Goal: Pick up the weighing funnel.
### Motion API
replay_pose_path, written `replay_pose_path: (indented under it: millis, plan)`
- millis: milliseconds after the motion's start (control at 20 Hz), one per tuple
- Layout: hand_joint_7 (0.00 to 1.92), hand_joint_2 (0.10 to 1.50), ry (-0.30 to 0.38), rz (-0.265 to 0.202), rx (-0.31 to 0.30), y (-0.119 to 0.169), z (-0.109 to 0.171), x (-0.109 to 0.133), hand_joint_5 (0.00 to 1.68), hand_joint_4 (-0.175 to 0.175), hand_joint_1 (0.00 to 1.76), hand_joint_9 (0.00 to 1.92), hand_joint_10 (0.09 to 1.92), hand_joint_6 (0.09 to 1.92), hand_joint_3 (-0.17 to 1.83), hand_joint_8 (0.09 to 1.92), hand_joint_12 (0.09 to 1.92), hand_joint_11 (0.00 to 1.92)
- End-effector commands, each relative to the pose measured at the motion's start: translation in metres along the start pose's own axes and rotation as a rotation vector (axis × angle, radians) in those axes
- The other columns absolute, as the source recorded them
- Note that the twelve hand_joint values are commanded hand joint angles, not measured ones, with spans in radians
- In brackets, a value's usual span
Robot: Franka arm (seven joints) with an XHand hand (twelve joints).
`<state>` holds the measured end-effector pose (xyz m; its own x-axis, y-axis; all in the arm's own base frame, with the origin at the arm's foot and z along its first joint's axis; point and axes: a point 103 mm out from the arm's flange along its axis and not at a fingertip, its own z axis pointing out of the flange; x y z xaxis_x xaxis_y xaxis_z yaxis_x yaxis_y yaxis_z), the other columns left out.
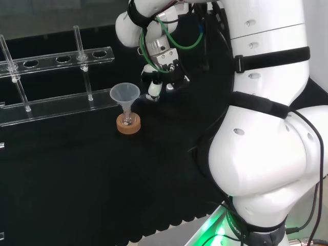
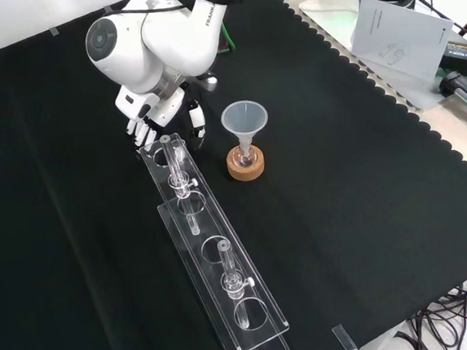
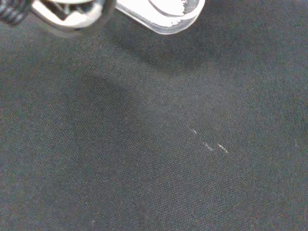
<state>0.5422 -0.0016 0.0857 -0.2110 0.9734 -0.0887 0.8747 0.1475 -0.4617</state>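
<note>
Black cloth (image 1: 77, 179) lies close under the hand (image 1: 154, 88) in the head view, the funnel (image 1: 124, 94) just left of it. Front view: the clear rack (image 2: 216, 258) ends just below the hand (image 2: 153, 115). Wrist view: a clear rounded piece (image 3: 166, 14) sits beside the hand; whether it is the weighing funnel, or held, I cannot tell.

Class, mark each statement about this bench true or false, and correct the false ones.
1. The funnel stands mouth up with its stem in a small flask on a cork ring. True.
2. The cork ring stands on the clear rack. False: it stands on the black cloth, right of the rack in the front view.
3. In the front view the hand is left of the funnel. True.
4. The hand touches the funnel. False: they are apart.
</note>
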Motion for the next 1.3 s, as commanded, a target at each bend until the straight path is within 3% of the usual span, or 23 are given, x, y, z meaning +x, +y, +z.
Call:
replay_pose_path:
  millis: [50,250,300,450,700,900,1300]
  plan:
    - [0.16,0.60,0.020,0.027,-0.007,-0.007,-0.001,-0.002,0.37,-0.062,0.76,0.44,0.69,0.41,0.52,0.76,1.38,0.25]
    - [0.15,0.60,0.025,0.046,-0.018,-0.012,0.001,-0.002,0.42,-0.060,0.74,0.43,0.70,0.40,0.50,0.76,1.39,0.23]
    - [0.15,0.60,0.000,0.085,-0.008,-0.011,0.003,0.002,0.46,-0.055,0.74,0.43,0.70,0.41,0.50,0.76,1.39,0.23]
    - [0.17,0.61,0.002,0.108,-0.014,-0.007,0.013,0.004,0.52,-0.045,0.74,0.45,0.69,0.56,0.48,0.75,1.39,0.24]
    - [0.20,0.62,0.081,0.096,-0.043,-0.004,0.025,-0.004,0.55,-0.040,0.77,0.48,0.68,0.76,0.46,0.75,1.39,0.25]
    - [0.22,0.62,0.089,0.098,-0.075,-0.004,0.027,-0.012,0.61,-0.033,0.79,0.49,0.68,0.82,0.46,0.75,1.38,0.26]
    - [0.24,0.63,0.095,0.072,-0.074,0.002,0.029,-0.014,0.66,-0.028,0.81,0.51,0.68,0.87,0.47,0.75,1.38,0.27]
